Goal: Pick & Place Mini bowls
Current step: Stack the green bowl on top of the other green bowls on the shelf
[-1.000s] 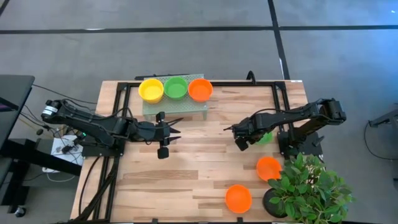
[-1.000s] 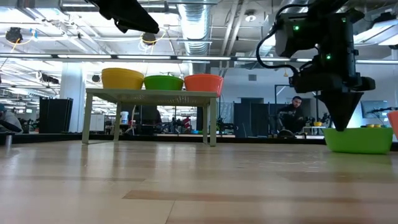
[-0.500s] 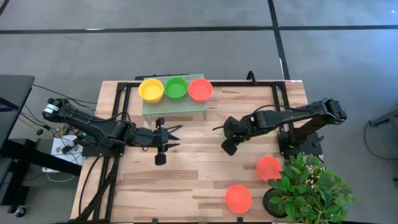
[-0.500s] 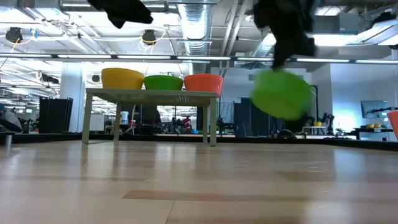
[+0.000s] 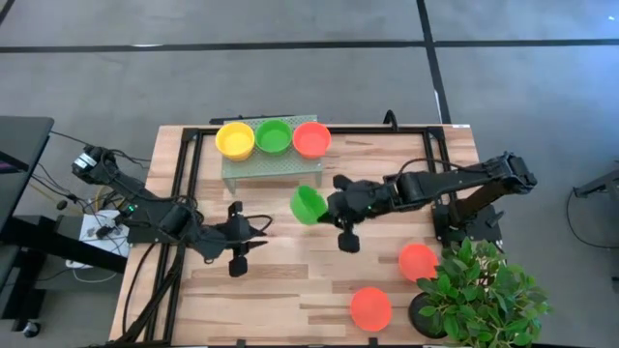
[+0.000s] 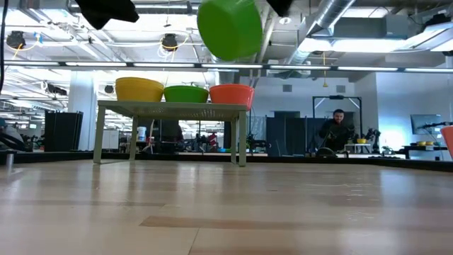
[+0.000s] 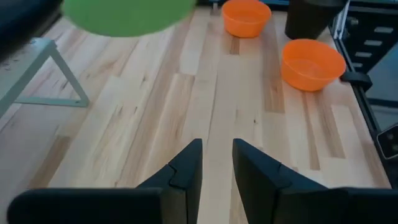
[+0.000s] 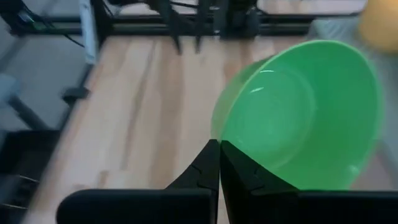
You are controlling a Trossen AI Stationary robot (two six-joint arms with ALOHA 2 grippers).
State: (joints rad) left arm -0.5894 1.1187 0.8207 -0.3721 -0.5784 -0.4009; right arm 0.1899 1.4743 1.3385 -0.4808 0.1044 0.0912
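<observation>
Right gripper (image 5: pixel 327 208) clenched on a glossy green bowl (image 5: pixel 308 204), tilted, airborne beside a small shelf (image 5: pixel 271 166) holding three bowls; left gripper (image 7: pixel 216 163) slightly parted, empty

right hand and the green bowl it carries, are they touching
Touching. The right wrist view shows the right hand shut on the rim of the green bowl, which the low view shows lifted well off the table.

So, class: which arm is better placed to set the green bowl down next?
The right: its gripper already grips the green bowl aloft near the small stand. The left gripper is empty.
</observation>
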